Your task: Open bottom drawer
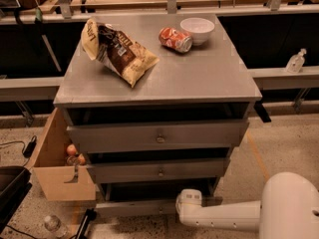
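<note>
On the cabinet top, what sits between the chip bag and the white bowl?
In the camera view, a red soda can lies on its side between chip bag and white bowl. The gripper is down at the bottom drawer.
</note>
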